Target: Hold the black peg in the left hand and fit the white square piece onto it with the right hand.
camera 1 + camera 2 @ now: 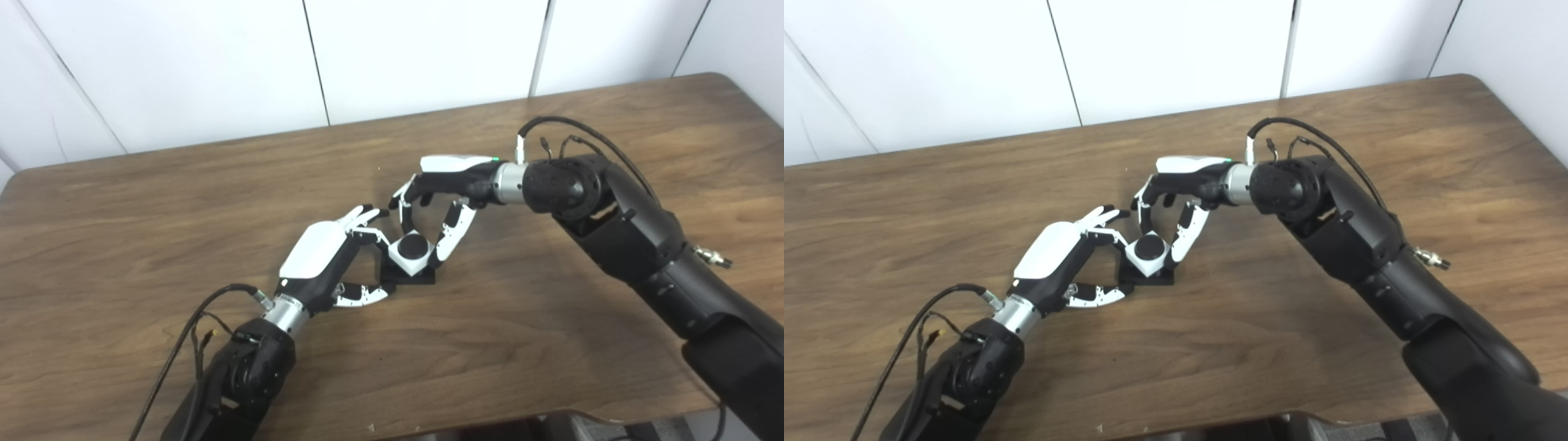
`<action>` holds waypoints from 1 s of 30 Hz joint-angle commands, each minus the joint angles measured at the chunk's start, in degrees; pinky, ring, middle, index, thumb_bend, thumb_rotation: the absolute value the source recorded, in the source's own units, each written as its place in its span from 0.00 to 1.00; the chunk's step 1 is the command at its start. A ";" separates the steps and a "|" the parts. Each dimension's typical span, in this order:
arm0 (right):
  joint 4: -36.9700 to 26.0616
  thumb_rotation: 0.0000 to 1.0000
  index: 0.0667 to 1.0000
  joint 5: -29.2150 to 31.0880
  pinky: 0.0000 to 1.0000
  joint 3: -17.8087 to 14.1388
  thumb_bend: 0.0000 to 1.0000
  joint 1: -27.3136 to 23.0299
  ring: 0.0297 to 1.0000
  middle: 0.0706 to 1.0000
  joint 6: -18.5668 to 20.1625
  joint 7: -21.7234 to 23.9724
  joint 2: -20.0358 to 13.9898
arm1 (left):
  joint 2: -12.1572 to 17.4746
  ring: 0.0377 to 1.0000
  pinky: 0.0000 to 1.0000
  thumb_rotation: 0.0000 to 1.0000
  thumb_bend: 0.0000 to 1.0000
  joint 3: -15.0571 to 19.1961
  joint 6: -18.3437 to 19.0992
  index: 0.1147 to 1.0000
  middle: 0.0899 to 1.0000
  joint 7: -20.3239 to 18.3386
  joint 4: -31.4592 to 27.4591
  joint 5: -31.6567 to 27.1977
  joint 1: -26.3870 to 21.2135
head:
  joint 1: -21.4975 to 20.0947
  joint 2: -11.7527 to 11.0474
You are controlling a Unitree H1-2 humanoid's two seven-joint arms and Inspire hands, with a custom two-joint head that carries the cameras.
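The black peg stands on its square black base (409, 277) on the wooden table (153, 214), and its round black top (413, 245) shows through the hole of the white square piece (411, 256). My left hand (327, 260) is closed around the base from the left, thumb at the near edge. My right hand (438, 202) reaches down from behind, its fingers and thumb closed on the sides of the white piece. In the right eye view the white piece (1148, 253) sits tilted on the peg over the base (1145, 275).
Bare wooden table surrounds the hands on all sides. A white panelled wall (429, 55) rises behind the table's far edge. Loose cables (184, 343) trail from my left forearm, and another cable (576, 131) loops over my right wrist.
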 commanded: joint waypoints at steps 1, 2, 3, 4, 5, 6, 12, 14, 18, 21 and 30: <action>-2.24 0.38 0.97 -0.23 0.79 -1.14 0.99 -2.89 0.91 0.94 0.62 -0.31 -0.74 | 1.98 0.97 0.91 0.09 0.52 -2.17 3.06 0.43 0.92 -6.61 3.18 2.64 2.41 | -0.02 0.01; -2.40 0.39 0.98 -0.30 0.79 -1.29 1.00 -2.90 0.92 0.95 0.82 -0.39 -0.86 | 2.01 0.97 0.91 0.09 0.52 -2.19 2.93 0.43 0.92 -6.52 3.29 2.69 2.37 | 0.00 -0.03; -2.50 0.39 0.99 -0.35 0.79 -1.37 1.00 -2.91 0.92 0.95 0.97 -0.43 -0.91 | 2.04 0.97 0.91 0.09 0.52 -2.21 2.82 0.43 0.91 -6.43 3.39 2.73 2.34 | 0.00 -0.03; -2.64 0.40 1.00 -0.54 0.79 -1.39 1.00 -2.96 0.92 0.96 1.18 -0.38 -0.96 | 2.08 0.97 0.91 0.09 0.52 -2.23 2.78 0.43 0.91 -6.43 3.44 2.76 2.30 | -0.01 -0.04; -2.77 0.40 1.00 -0.73 0.78 -1.39 1.00 -3.04 0.92 0.96 1.48 -0.24 -1.00 | 2.10 0.97 0.91 0.09 0.52 -2.26 2.76 0.43 0.92 -6.44 3.48 2.78 2.27 | -0.01 -0.04; -2.91 0.40 1.00 -0.85 0.78 -1.40 1.00 -3.10 0.92 0.96 1.75 -0.13 -1.04 | 2.12 0.97 0.90 0.09 0.52 -2.27 2.75 0.43 0.92 -6.46 3.47 2.78 2.26 | 0.02 -0.01; -3.32 0.40 1.00 -0.64 0.80 -1.57 1.00 -3.04 0.93 0.96 1.99 0.20 -1.37 | 2.21 0.97 0.90 0.09 0.52 -2.14 3.01 0.43 0.92 -6.70 3.03 2.57 2.31 | 0.05 0.13; -3.38 0.40 0.99 -0.40 0.78 -1.93 1.00 -2.85 0.91 0.96 2.03 -0.03 -1.43 | 2.27 0.97 0.90 0.09 0.52 -2.12 2.89 0.43 0.92 -6.60 3.06 2.57 2.37 | 0.08 0.10; -3.33 0.41 0.98 1.19 0.74 -4.37 1.00 -2.36 0.89 0.94 0.89 -1.96 -1.56 | 2.44 0.96 0.90 0.09 0.52 -2.10 2.74 0.43 0.92 -6.51 3.21 2.57 2.48 | -0.16 -0.12; -3.41 0.39 0.93 3.22 0.73 -7.85 0.95 -1.79 0.88 0.92 -0.37 -4.98 -1.07 | 2.55 0.97 0.90 0.09 0.52 -2.07 2.65 0.43 0.92 -6.51 3.41 2.47 2.53 | -0.58 -0.33; -3.83 0.20 0.78 8.22 0.65 -15.63 0.69 1.02 0.78 0.81 -5.16 -14.21 0.61 | 2.75 0.96 0.90 0.09 0.52 -1.88 1.75 0.43 0.91 -5.88 4.18 2.20 2.41 | -1.35 -0.92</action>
